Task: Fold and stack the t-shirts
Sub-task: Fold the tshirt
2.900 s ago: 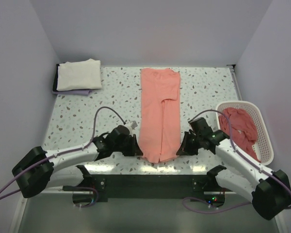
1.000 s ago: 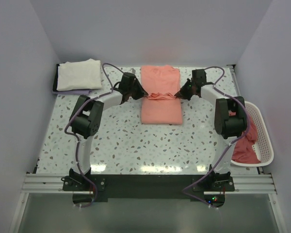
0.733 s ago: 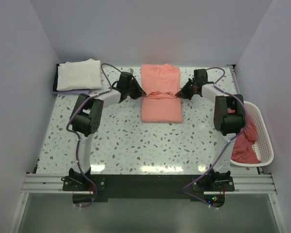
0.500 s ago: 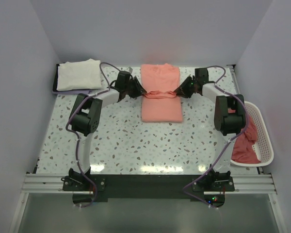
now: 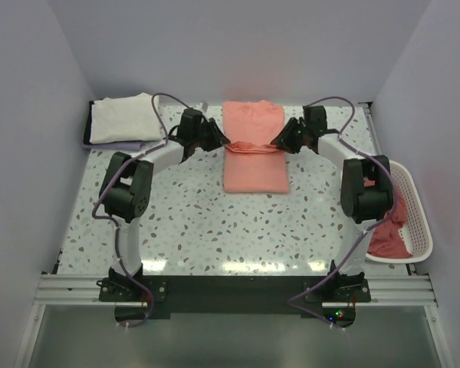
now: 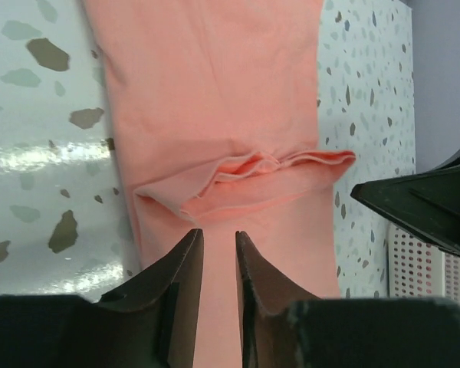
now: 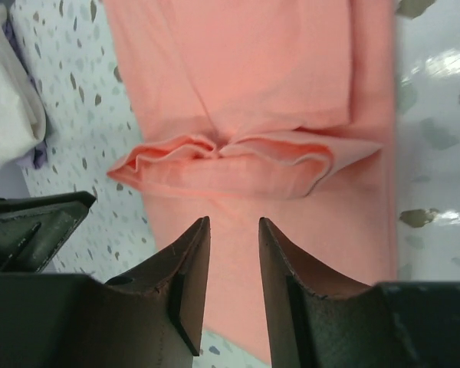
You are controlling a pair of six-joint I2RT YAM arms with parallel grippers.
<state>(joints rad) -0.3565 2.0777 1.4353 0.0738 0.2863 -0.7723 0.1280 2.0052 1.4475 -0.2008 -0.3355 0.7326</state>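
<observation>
Salmon-pink t-shirt [image 5: 253,170] lying doubled over by the far edge of the table [image 5: 176,222], with left gripper [image 5: 221,141] and right gripper [image 5: 277,143] flanking its bunched hem, jaws parted and empty, presumably so the fold can settle flat.

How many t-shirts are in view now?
3 at least: salmon-pink t-shirt folded at far centre, cream-white t-shirt far left, pink-red heap in the basket, possibly hiding more.
</observation>
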